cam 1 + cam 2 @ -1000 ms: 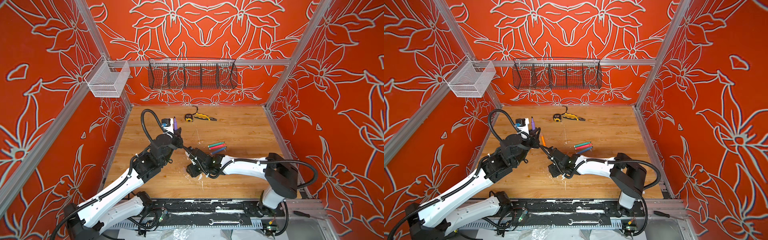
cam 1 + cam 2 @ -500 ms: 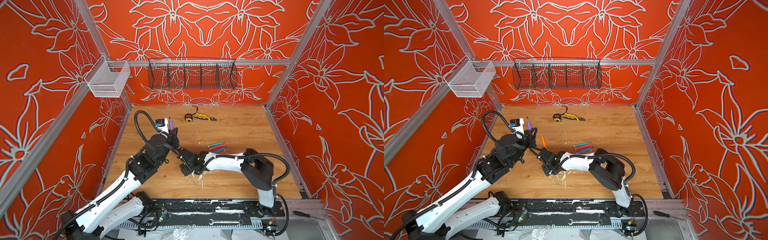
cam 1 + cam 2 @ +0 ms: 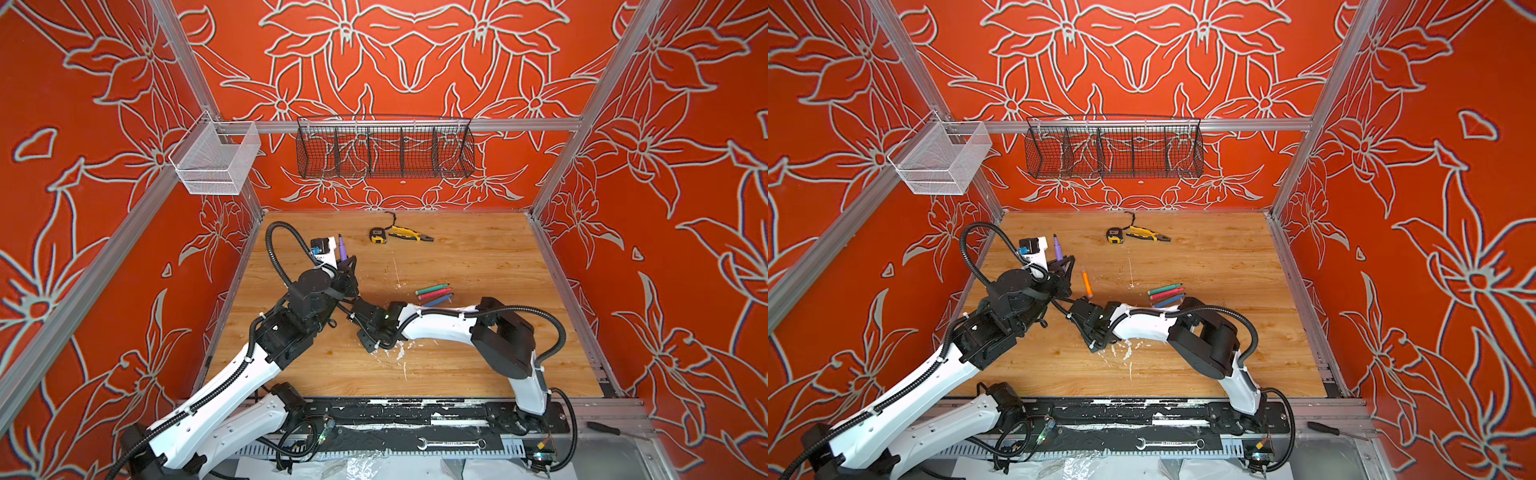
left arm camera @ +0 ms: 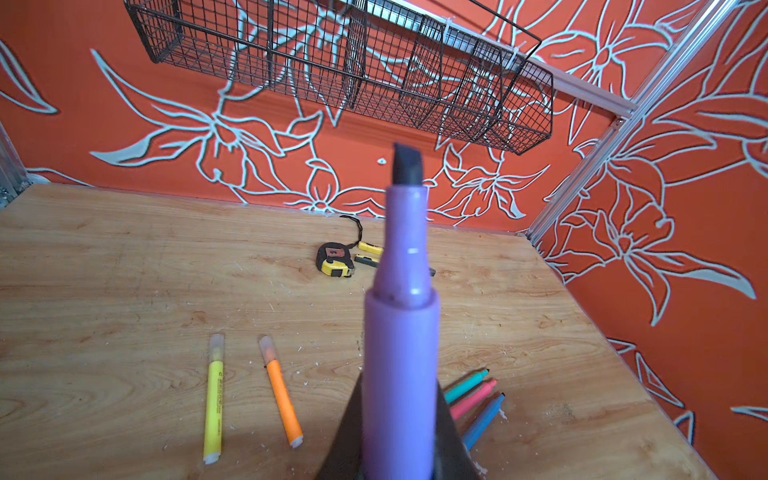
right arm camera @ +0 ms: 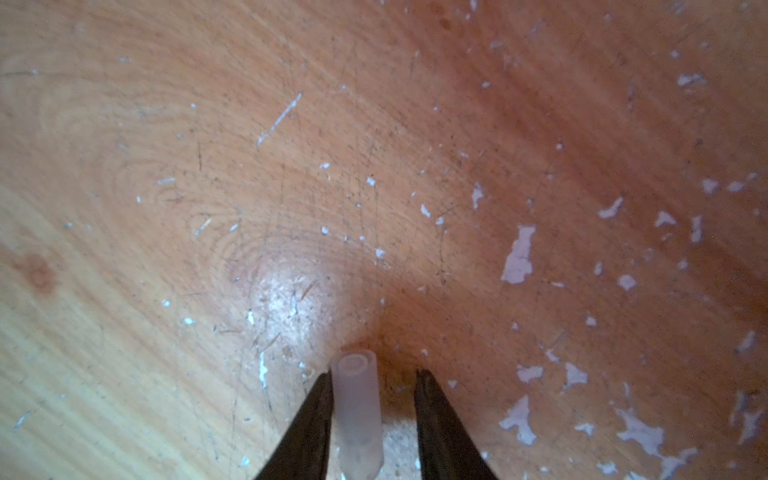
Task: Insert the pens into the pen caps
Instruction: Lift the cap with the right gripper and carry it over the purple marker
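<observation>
My left gripper (image 4: 399, 415) is shut on the purple pen (image 4: 401, 332), holding it upright with its dark tip bare; both top views show the pen (image 3: 343, 249) (image 3: 1057, 249). My right gripper (image 5: 374, 374) hangs low over the table. A clear pen cap (image 5: 357, 411) lies between its fingers: one finger touches it, the other stands apart. The yellow pen (image 4: 214, 399) and orange pen (image 4: 282, 395) lie on the wood, each with a translucent cap on one end. Green (image 3: 432, 288), pink-red (image 3: 434, 293) and blue (image 3: 438, 300) pens lie together mid-table, uncapped.
A tape measure (image 3: 378, 235) and yellow-and-black pliers (image 3: 409, 235) lie near the back wall. A black wire basket (image 3: 384, 151) and a white mesh basket (image 3: 216, 164) hang on the walls. White flecks (image 3: 395, 353) dot the wood by the right wrist (image 3: 376, 326).
The right arm has swung left, close to the left arm, and its jaws have narrowed around the cap. The left arm, with the purple pen, has shifted slightly.
</observation>
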Motion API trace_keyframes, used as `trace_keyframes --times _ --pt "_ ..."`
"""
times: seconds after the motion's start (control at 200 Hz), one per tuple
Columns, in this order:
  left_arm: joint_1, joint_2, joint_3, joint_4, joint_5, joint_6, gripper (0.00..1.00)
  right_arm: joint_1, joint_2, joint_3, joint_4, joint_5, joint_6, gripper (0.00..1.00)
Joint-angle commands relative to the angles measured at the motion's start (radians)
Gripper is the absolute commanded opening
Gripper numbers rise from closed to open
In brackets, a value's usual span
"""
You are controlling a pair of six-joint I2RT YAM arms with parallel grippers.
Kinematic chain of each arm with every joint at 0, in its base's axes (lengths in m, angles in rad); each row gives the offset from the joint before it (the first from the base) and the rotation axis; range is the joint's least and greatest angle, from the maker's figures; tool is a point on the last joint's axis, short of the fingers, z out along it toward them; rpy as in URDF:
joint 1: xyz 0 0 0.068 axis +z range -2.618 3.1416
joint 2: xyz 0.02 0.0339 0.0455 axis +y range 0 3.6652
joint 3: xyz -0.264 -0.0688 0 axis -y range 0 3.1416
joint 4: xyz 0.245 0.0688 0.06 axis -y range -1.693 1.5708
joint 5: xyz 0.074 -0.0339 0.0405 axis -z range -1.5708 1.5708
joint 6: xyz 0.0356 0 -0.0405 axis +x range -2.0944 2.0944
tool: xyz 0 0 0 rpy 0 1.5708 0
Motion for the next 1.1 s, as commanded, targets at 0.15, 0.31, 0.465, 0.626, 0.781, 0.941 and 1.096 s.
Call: trace_keyframes --times 0.15,0.31,0.465,0.626,0.781,0.941,1.096 --pt "0.007 -0.01 -0.007 0.01 -0.004 -0.009 0.0 0.007 0.05 0.019 -0.069 0.036 0.004 0.33" --pt "0.007 -0.013 -0.009 0.013 -0.002 -0.01 0.0 0.006 0.05 0.01 -0.065 0.04 0.006 0.23" --pt "0.007 -0.015 -0.01 0.013 0.002 -0.012 0.0 0.006 0.027 -0.013 -0.051 0.047 0.015 0.19" --pt "0.007 -0.021 -0.013 0.018 0.033 -0.011 0.0 0.007 -0.055 -0.087 0.012 0.049 0.022 0.18" --pt "0.006 -0.041 -0.041 0.061 0.083 0.007 0.0 0.0 -0.211 -0.208 0.138 0.029 0.024 0.15" --pt "0.007 -0.049 -0.055 0.091 0.147 0.025 0.0 -0.022 -0.428 -0.319 0.224 0.081 0.011 0.13" --pt "0.007 -0.036 -0.044 0.088 0.168 0.029 0.0 -0.05 -0.629 -0.354 0.234 0.153 -0.021 0.1"
